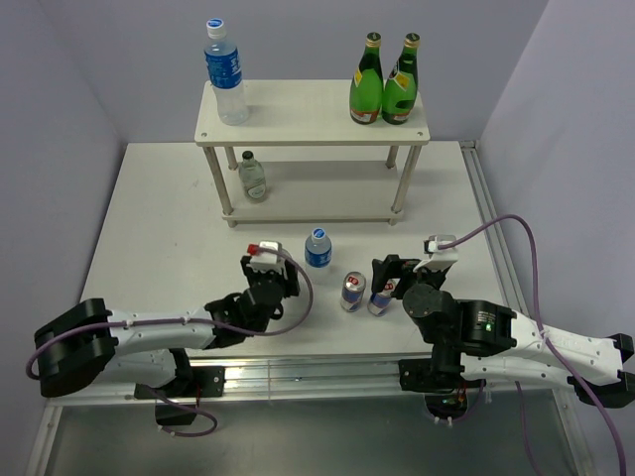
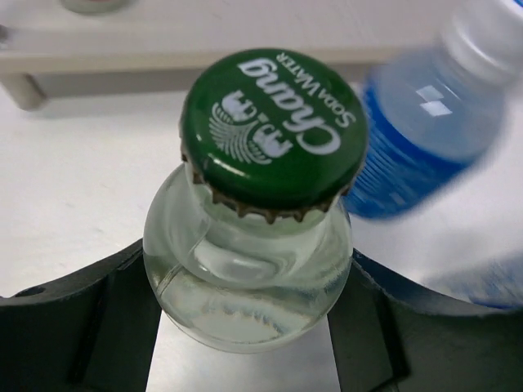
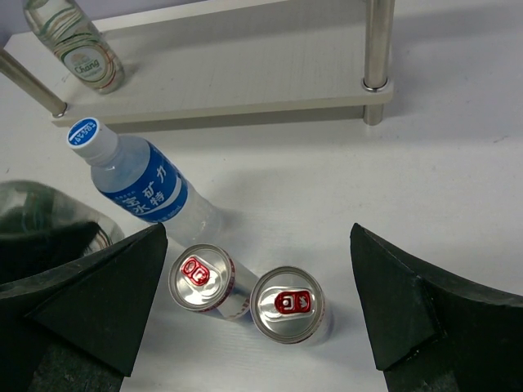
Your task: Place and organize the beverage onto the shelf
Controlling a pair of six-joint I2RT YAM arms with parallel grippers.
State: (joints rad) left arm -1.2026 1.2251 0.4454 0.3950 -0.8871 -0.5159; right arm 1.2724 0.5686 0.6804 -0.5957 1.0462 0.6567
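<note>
The off-white two-tier shelf (image 1: 308, 109) stands at the back of the table. Its top board holds a blue-label water bottle (image 1: 226, 74) at the left and two green bottles (image 1: 383, 84) at the right. A clear soda bottle (image 1: 252, 176) stands on the lower board. My left gripper (image 1: 270, 283) is shut on another clear glass soda bottle with a green cap (image 2: 270, 131), upright between its fingers (image 2: 114, 318). My right gripper (image 3: 258, 245) is open above two red-topped cans (image 3: 200, 278) (image 3: 288, 304), touching neither. A small water bottle (image 1: 317, 248) stands between the arms.
The small water bottle (image 3: 147, 188) stands close to the left can and close to the held soda bottle. The shelf's front right leg (image 3: 376, 49) is just beyond the cans. A metal rail (image 1: 496, 238) runs along the table's right edge. Walls close in on the back and sides.
</note>
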